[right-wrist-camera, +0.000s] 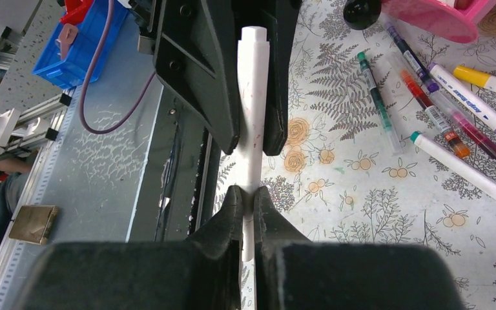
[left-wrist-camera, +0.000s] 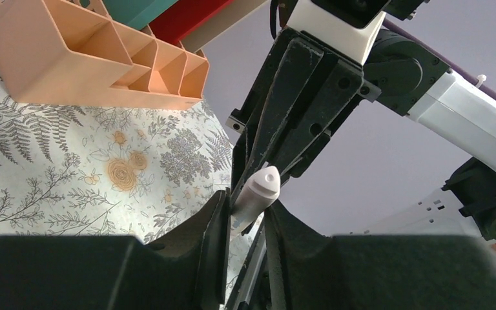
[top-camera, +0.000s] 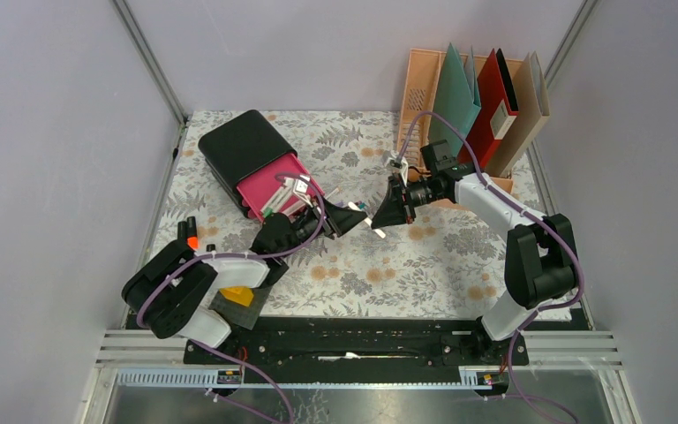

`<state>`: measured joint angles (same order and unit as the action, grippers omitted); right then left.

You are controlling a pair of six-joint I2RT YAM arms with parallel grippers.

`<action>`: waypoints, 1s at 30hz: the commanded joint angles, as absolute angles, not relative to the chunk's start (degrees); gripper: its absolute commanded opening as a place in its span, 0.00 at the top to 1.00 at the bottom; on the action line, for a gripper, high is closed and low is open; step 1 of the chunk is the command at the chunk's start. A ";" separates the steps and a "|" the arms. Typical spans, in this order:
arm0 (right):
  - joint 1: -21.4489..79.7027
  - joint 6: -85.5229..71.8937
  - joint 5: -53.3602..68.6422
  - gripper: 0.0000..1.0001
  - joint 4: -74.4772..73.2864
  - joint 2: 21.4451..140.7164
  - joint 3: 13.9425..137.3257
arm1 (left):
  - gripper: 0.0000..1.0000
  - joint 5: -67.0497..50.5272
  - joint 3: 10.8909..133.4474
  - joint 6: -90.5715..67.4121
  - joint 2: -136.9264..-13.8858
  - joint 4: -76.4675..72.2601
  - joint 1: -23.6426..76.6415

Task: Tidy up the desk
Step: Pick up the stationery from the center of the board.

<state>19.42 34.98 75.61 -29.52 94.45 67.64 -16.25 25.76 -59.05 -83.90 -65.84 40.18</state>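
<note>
The desk [top-camera: 424, 256] is covered in a pale cloth with fern leaves and orange flowers. My two grippers meet above its middle. A white pen [top-camera: 377, 232] is held between them. In the left wrist view my left gripper [left-wrist-camera: 245, 206] is closing on the pen's rounded end [left-wrist-camera: 258, 190], with the right gripper's black body [left-wrist-camera: 297, 110] just beyond. In the right wrist view my right gripper [right-wrist-camera: 248, 194] is shut on the pen's shaft [right-wrist-camera: 253, 97], and the left gripper's fingers [right-wrist-camera: 213, 84] are closing on it further up.
A black drawer box [top-camera: 247, 150] with an open pink drawer [top-camera: 274, 190] stands at the back left. A peach file rack [top-camera: 419, 79] with folders stands at the back right. Several coloured markers [right-wrist-camera: 426, 110] lie on the cloth beside the drawer.
</note>
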 commanded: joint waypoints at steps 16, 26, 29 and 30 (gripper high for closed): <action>19.29 34.95 77.92 1.00 -30.06 92.21 69.35 | 1.00 -18.72 28.22 -59.88 -86.45 -73.39 40.60; 19.32 35.41 74.70 0.31 -28.56 90.41 67.51 | 1.00 -15.18 27.86 -55.64 -81.46 -64.10 40.60; 19.32 35.59 73.24 0.25 -28.30 89.77 67.16 | 1.00 -12.82 27.82 -52.43 -77.87 -58.15 40.53; 19.33 35.66 72.68 0.23 -28.30 89.67 67.15 | 1.00 -12.05 27.78 -51.15 -76.54 -56.26 40.52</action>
